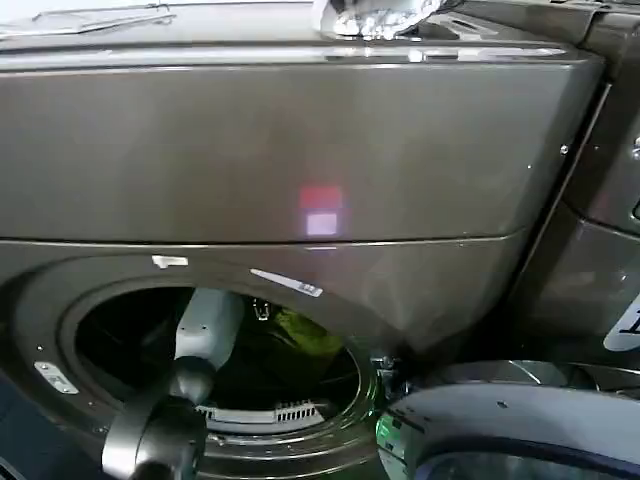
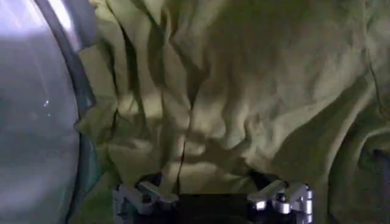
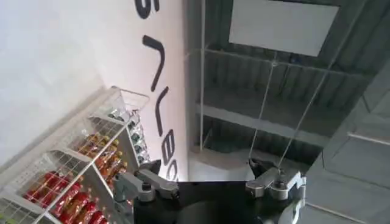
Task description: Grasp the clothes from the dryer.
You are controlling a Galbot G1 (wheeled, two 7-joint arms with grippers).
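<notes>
Pressed close against the clothes (image 2: 244, 91), olive-yellow and deeply folded. Left gripper (image 2: 213, 198) spread wide, fingertips (image 2: 155, 193) touching the fabric's lower folds. Beside the bundle, the drum wall (image 2: 36, 134), pale grey and curved.

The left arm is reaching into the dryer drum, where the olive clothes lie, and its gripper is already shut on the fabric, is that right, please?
Not quite. The left arm does reach into the dryer drum, but the left wrist view shows the left gripper open, its fingers spread just short of the olive clothes, not shut on them.
</notes>
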